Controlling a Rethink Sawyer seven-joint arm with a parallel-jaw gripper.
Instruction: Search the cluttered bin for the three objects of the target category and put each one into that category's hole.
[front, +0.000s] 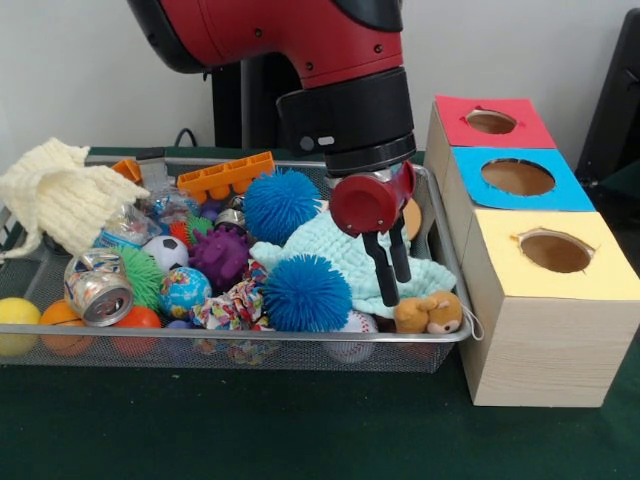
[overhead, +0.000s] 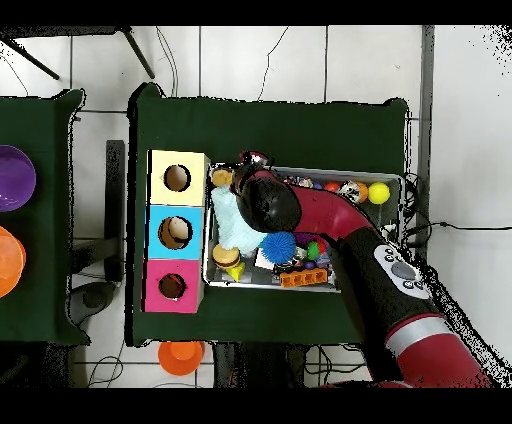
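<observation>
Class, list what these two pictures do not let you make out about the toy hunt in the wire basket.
- Other plush toys: only one plush toy shows in the front view; balls and cloths in the basket may cover more.
- Overhead view: the arm covers the basket's middle and the pincer.
- Pincer: its fingers stand apart in the front view, but how wide open is unclear.
- Inside the red-topped box's hole: too shallow an angle to see in.

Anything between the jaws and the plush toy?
Front view: nothing. Gripper hangs just above and beside the plush toy, over the pale green knitted cloth.
</observation>
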